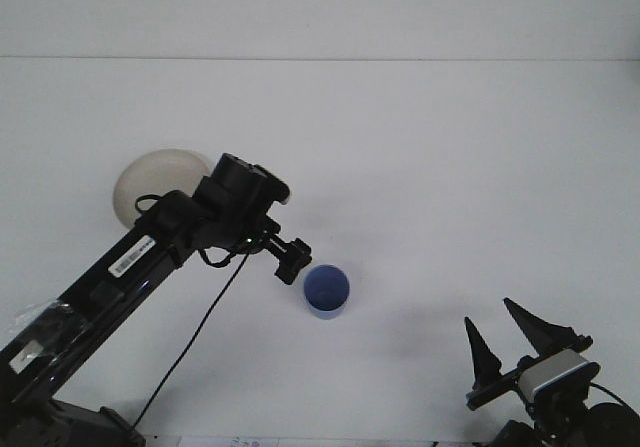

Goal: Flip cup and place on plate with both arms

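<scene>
Front view: the small blue plastic cup [326, 291] stands mouth-up mid-table, right of the round cream plate [150, 180]. The left gripper [290, 264] hovers just beside its rim; it is spread wide open. The right gripper [505, 339] waits empty, fingers apart. Approach squarely, avoid nudging it.
</scene>
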Controlling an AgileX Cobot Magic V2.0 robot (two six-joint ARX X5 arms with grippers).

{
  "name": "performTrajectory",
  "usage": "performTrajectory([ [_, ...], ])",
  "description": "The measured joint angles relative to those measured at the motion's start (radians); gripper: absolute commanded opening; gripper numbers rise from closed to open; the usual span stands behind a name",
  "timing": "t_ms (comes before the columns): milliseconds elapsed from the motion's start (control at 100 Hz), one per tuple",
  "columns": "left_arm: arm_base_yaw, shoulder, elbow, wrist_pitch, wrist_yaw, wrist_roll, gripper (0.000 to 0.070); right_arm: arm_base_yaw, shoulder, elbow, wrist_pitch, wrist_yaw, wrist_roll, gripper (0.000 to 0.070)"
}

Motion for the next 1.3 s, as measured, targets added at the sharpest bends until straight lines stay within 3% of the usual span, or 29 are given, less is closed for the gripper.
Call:
performTrajectory([
  [140, -0.039, 0.071, 0.003, -0.026, -0.038, 0.027, 0.063, 0.0, 0.0, 0.0, 0.0, 0.0, 0.0, 0.0438],
  [880, -0.099, 0.273, 0.003, 0.025, -0.044, 0.101, 0.0611, 0.0, 0.0, 0.0, 0.0, 0.0, 0.0, 0.0438],
  [950, -0.101, 0.279, 0.003, 0.027, -0.044, 0.101, 0.0519, 0.0, 0.0, 0.0, 0.0, 0.0, 0.0, 0.0438],
  [1170, -0.11, 0.292, 0.003, 0.029, -0.044, 0.105, 0.0094, 0.0, 0.0, -0.001, 0.0, 0.0, 0.0, 0.0438],
  [1240, -0.114, 0.292, 0.003, 0.028, -0.043, 0.105, 0.0003, 0.0, 0.0, -0.001, 0.0, 0.0, 0.0, 0.0438],
  [1300, -0.116, 0.292, 0.003, 0.027, -0.044, 0.105, 0.0004, 0.0, 0.0, -0.001, 0.0, 0.0, 0.0, 0.0438],
])
